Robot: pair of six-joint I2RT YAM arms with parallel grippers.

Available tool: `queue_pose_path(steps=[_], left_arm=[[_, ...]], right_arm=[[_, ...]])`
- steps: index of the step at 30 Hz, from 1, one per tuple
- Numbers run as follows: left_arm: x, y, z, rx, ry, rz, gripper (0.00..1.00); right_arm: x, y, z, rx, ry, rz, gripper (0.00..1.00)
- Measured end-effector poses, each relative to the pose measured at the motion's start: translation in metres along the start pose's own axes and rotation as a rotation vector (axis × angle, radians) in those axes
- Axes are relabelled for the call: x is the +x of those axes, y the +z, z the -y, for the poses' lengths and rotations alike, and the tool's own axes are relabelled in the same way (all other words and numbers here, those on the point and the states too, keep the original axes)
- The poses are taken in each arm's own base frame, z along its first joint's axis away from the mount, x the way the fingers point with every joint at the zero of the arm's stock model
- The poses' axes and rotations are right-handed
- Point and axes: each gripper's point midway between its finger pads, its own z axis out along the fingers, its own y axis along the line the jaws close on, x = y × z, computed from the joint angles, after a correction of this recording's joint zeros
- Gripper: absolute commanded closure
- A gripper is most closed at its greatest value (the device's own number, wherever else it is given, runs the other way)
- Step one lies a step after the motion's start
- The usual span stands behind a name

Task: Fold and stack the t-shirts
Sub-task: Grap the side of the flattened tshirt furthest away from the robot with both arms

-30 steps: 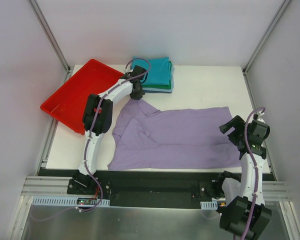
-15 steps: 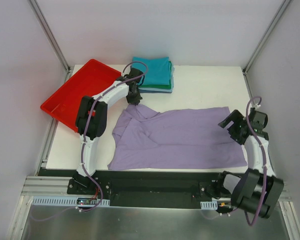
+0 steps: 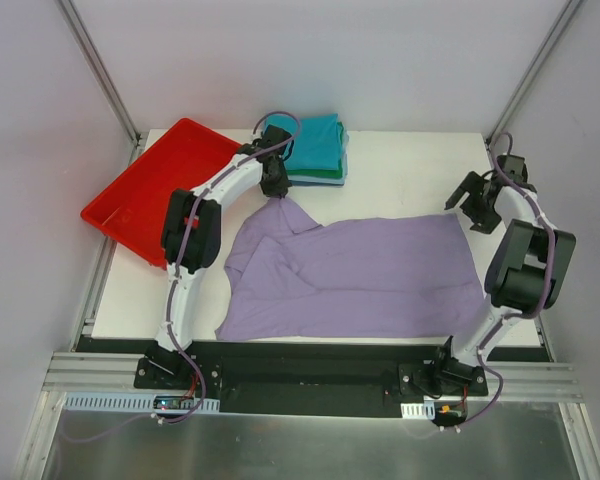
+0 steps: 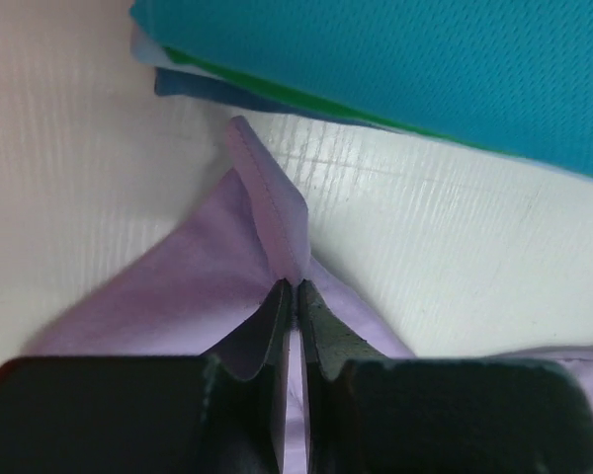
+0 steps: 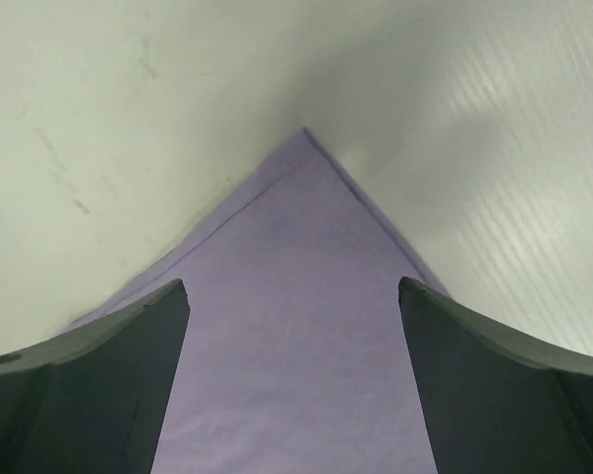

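Corner of lavender t-shirt [image 3: 370, 275] pinched in my left gripper [image 4: 296, 287], right gripper [image 5: 292, 288] spread above another corner, probably for stretching flat.

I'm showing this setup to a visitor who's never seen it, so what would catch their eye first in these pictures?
The lavender t-shirt spread across the table dominates, the left gripper shut on a pinch of its far left corner. The right gripper hangs open over its far right corner. Behind, a teal-topped stack of folded shirts sits beside a red tray.
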Motion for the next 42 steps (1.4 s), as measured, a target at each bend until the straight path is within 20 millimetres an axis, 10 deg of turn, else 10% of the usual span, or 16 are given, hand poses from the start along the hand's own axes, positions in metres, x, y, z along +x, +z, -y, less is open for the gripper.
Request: queue_pose_path(steps=[12, 15, 26, 42], left_arm=[[-0.008, 0.020, 0.009, 0.031, 0.038, -0.011, 0.87], [-0.010, 0.024, 0.014, 0.043, 0.039, -0.010, 1.00], [-0.011, 0.027, 0.016, 0.051, 0.052, -0.011, 1.00], [0.004, 0.031, 0.007, 0.044, 0.077, -0.050, 1.00]], right_arm=[[0.003, 0.036, 0.008, 0.108, -0.100, -0.101, 0.11], [-0.001, 0.041, 0.008, 0.115, -0.105, -0.104, 0.11], [-0.007, 0.052, 0.009, 0.129, -0.138, -0.130, 0.18], [-0.022, 0.080, 0.003, 0.156, -0.187, -0.144, 0.51]])
